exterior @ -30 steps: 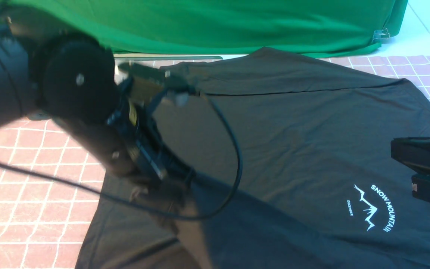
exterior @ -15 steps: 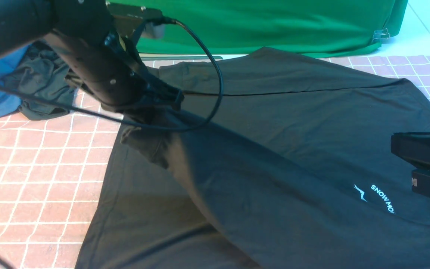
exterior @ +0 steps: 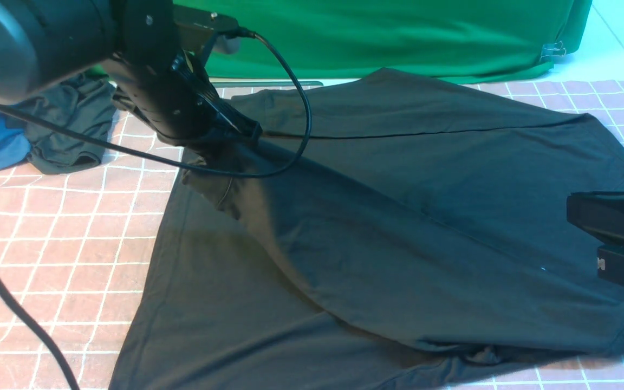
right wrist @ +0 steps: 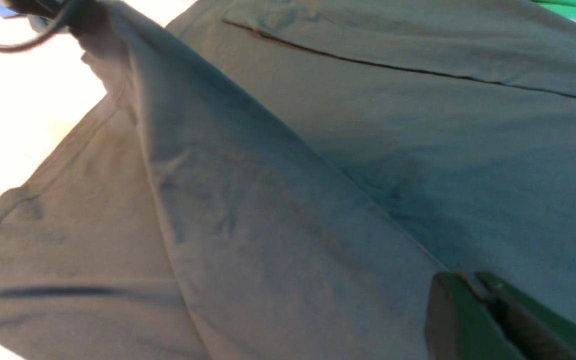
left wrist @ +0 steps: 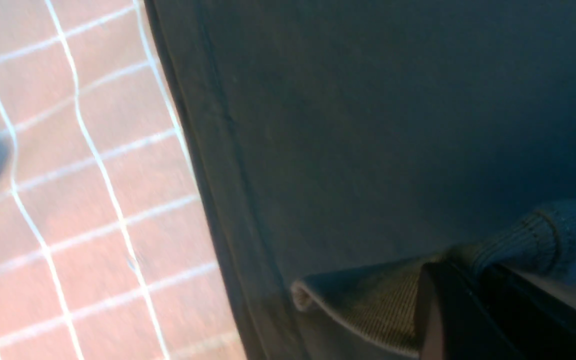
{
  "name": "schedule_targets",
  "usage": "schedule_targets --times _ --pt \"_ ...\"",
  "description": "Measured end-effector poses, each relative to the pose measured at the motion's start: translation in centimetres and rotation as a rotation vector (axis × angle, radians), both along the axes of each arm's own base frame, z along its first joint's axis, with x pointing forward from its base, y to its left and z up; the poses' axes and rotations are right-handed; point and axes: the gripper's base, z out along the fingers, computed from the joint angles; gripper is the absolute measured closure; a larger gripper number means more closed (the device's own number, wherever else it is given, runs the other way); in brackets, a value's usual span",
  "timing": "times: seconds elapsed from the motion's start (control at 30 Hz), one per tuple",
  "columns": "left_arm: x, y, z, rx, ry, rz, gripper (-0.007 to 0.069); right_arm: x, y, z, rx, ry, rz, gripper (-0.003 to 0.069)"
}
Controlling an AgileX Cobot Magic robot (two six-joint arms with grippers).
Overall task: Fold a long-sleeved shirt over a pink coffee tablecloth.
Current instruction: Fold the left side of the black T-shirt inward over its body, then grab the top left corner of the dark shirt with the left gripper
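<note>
Your left gripper (exterior: 249, 132), pinching the ribbed cuff (left wrist: 518, 235), is drawing the black soft-knit long-sleeved shirt (exterior: 426, 162) sleeve (exterior: 344, 233) across, now covering the print.

We have the front camera centred on the robot's side, angled forward and down over the black soft-knit long-sleeved shirt (exterior: 426, 189) and dusty-pink grid-checked tablecloth (exterior: 46, 244). Left wrist camera: very close on both. Right wrist camera: low, near, skimming the shirt's raised fold, which we also see from the front.
</note>
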Motion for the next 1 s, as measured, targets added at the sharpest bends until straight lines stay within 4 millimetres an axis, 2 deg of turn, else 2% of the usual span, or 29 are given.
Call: schedule_targets --times 0.27,0.5,0.6,0.83,0.93,1.0 --pt "1.8 -0.2 0.3 0.036 -0.185 -0.068 0.0592 0.0 0.0 0.0 0.001 0.000 0.000 0.0605" --pt "2.7 -0.7 -0.1 0.007 -0.253 -0.088 0.0584 0.0 0.0 -0.1 -0.002 0.009 0.003 0.0600" --pt "2.9 -0.7 -0.4 0.022 -0.256 -0.092 0.0528 -0.1 0.0 -0.1 -0.005 0.018 0.005 0.0597" --pt "3.0 0.3 -0.3 0.085 -0.261 0.012 0.0295 -0.6 -0.2 -0.2 -0.025 0.125 -0.006 0.0582" --pt "2.2 0.5 -0.3 0.027 -0.179 0.114 0.0273 -0.4 -0.8 0.5 -0.099 0.189 -0.061 0.0578" --pt "1.4 0.3 -0.2 -0.032 -0.117 0.154 0.0302 0.0 -1.2 0.6 -0.169 0.236 -0.098 0.0576"
